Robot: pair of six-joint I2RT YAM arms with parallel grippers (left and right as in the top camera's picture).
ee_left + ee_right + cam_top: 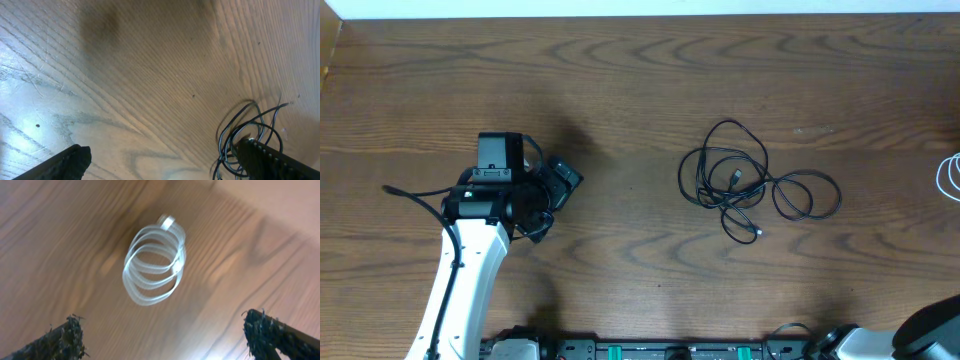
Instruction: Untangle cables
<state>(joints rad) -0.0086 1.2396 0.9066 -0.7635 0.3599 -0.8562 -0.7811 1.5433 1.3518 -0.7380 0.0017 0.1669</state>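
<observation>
While both my hands hang empty over the brown wood-grain table (pixel 620 80), I log the layout, nearest first.

Right hand: my right gripper (pixel 165 327) has its two dark fingers spread wide with nothing between them. Just ahead of it, centred between the fingers, the thin white cord wound into a small flat coil (pixel 150 282) lies on bare wood and touches neither finger. Judgement: it sits alone on that side because it counts as sorted, kept clear of the rest.

Left hand: my left gripper (pixel 165 155) is likewise fully open and holds nothing. Ahead of it, off toward one finger and partly hidden behind that finger in the wrist view, lies the loose tangle of thin black cords (pixel 735 178). From overhead it is well apart from this hand, lying out in the open. Several loops cross one another, and small plugs show near the middle and at one trailing end. I cannot tell how many cords it holds.

Containers: none in view; no tray, box or bin. Both bundles rest directly on the wood.

Judgement: the black bundle is the work remaining. An outer loop or the trailing plug end looks the cleanest place to take hold.
</observation>
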